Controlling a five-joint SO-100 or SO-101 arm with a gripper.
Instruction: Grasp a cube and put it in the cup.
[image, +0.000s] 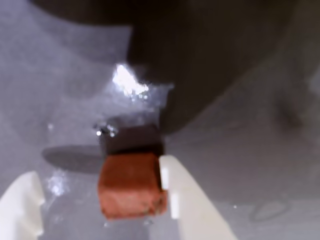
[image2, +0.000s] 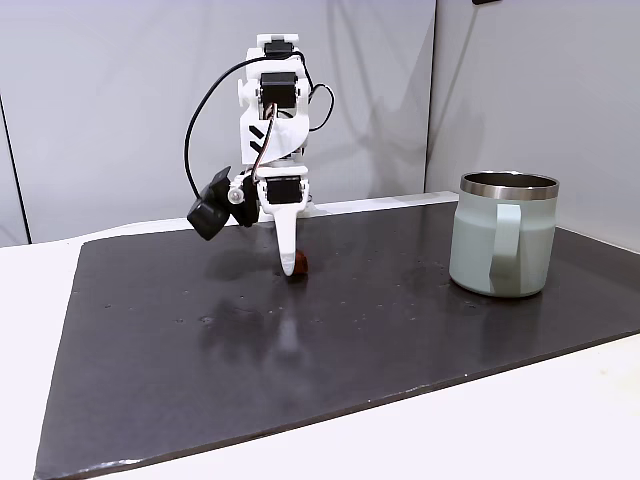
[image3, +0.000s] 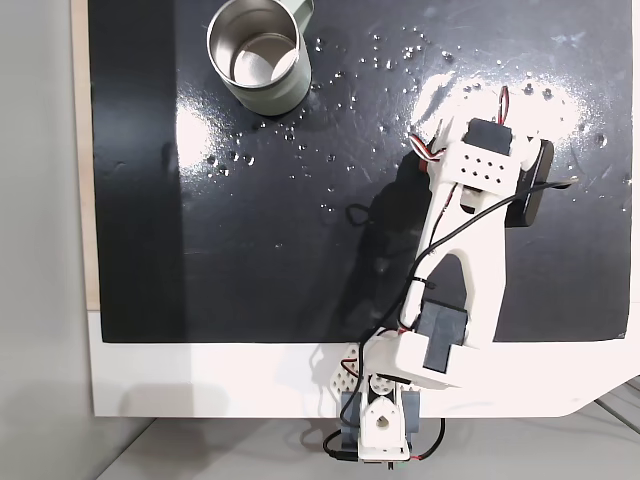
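- Gripper (image: 100, 192) spread around the cube (image: 131, 186), one finger (image: 175, 190) touching it.
- Closing unevenly might shove it sideways, away from the cup (image2: 503, 236).

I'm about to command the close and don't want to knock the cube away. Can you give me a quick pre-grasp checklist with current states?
1. Cube sits between the pincer fingers: ok.
2. Pincer open wide enough: ok, a gap shows on the wrist view's left side.
3. Right finger appears to touch the cube already: cannot tell if it has nudged it.
4. Fingertips down at mat level: ok in a fixed view.
5. Cup upright: ok.
6. Cup empty: ok.
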